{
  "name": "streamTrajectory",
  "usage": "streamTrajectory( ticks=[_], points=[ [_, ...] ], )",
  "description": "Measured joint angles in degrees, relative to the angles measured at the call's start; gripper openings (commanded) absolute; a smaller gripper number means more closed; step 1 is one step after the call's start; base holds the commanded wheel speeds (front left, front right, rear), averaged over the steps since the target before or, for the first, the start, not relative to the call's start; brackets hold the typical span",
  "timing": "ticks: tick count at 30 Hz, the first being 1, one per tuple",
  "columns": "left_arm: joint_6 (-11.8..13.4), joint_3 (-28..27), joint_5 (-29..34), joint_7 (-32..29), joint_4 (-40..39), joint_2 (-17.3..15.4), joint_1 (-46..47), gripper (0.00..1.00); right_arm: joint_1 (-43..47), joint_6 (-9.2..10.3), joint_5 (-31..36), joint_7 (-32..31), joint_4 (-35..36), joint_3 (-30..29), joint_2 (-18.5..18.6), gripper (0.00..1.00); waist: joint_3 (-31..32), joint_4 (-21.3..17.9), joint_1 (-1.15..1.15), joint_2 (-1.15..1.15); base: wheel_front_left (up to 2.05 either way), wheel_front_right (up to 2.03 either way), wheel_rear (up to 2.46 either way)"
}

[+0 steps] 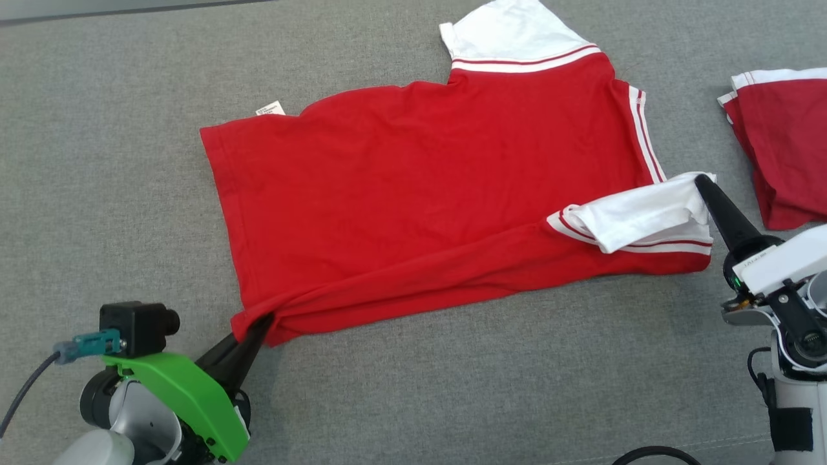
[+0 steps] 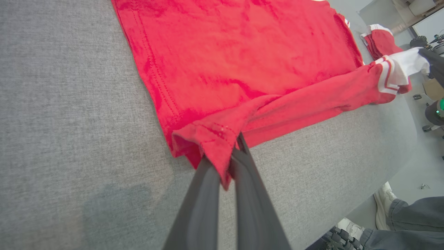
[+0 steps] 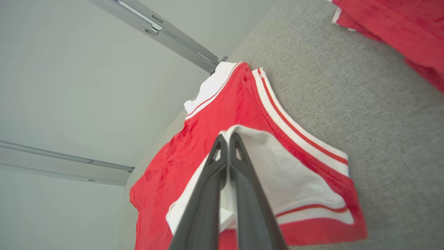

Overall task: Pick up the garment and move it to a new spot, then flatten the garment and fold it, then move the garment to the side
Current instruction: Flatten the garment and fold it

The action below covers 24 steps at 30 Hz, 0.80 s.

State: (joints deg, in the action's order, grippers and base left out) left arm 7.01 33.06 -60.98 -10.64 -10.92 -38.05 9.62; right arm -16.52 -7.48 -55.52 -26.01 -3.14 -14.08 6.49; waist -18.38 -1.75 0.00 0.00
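A red garment [image 1: 420, 174] with white, red-striped sleeves lies spread on the grey surface [image 1: 116, 129], its near long edge folded up over the body. My left gripper [image 1: 258, 323] is shut on the garment's near-left hem corner [image 2: 215, 139]. My right gripper [image 1: 701, 181] is shut on the white near sleeve [image 1: 639, 216], which lies folded back over the red cloth. In the right wrist view my right gripper [image 3: 227, 137] pinches that white sleeve [image 3: 284, 177] just above the garment [image 3: 215, 128].
A second red and white garment [image 1: 785, 142] lies folded at the right edge of the surface. A small white label [image 1: 270, 108] pokes out at the garment's far left edge. A person's shoe [image 2: 385, 194] and trouser leg show beyond the surface edge.
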Motion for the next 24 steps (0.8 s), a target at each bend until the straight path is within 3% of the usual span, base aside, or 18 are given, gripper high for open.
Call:
streamTrajectory(
  ticks=[11, 18, 19, 20, 21, 22, 24],
  points=[
    [-2.1, 2.5, 0.4, -5.6, 6.1, 1.6, 8.1, 0.00, -6.9, 0.00, 7.0, -1.0, -6.1, 0.0, -0.5, 0.00, -1.6, 0.7, 0.00, 0.00, 0.00, 0.00, 0.00],
    [-3.0, 3.4, 0.6, -7.5, 10.3, 2.8, 11.4, 0.00, -9.2, 0.00, 9.7, 1.2, -8.5, 4.0, 0.4, 0.00, -2.5, 0.1, 0.00, 0.00, 0.00, 0.00, 0.00],
    [-3.0, 3.4, 0.6, -7.6, 10.9, 2.9, 11.6, 0.00, -9.5, 0.00, 10.2, 1.9, -8.9, 5.1, 0.8, 0.18, -2.6, 0.0, 0.00, 0.00, 0.00, 0.00, 0.00],
    [-3.0, 3.4, 0.6, -7.9, 11.3, 2.9, 11.7, 0.00, -9.6, 0.00, 10.6, 2.5, -9.3, 6.2, 1.4, 0.45, -2.7, -0.2, 0.00, 0.00, 0.00, 0.00, 0.00],
    [-2.9, 3.4, 0.6, -7.8, 11.7, 2.9, 11.7, 0.20, -9.6, 0.00, 11.1, 3.4, -9.5, 7.4, 2.0, 0.82, -2.7, -0.3, 0.01, 0.00, 0.00, 0.00, 0.00],
    [-2.7, 3.4, 0.6, -7.6, 12.0, 3.1, 11.7, 0.40, -9.6, 0.00, 11.5, 4.3, -9.8, 8.4, 2.6, 1.00, -2.8, -0.4, 0.00, 0.00, 0.00, 0.00, 0.00],
    [-2.5, 3.4, 0.5, -7.4, 12.5, 3.5, 11.6, 0.49, -9.6, 0.00, 11.6, 6.0, -10.1, 10.7, 4.1, 1.00, -2.7, -0.5, 0.00, 0.00, 0.00, 0.00, 0.00]
  ],
)
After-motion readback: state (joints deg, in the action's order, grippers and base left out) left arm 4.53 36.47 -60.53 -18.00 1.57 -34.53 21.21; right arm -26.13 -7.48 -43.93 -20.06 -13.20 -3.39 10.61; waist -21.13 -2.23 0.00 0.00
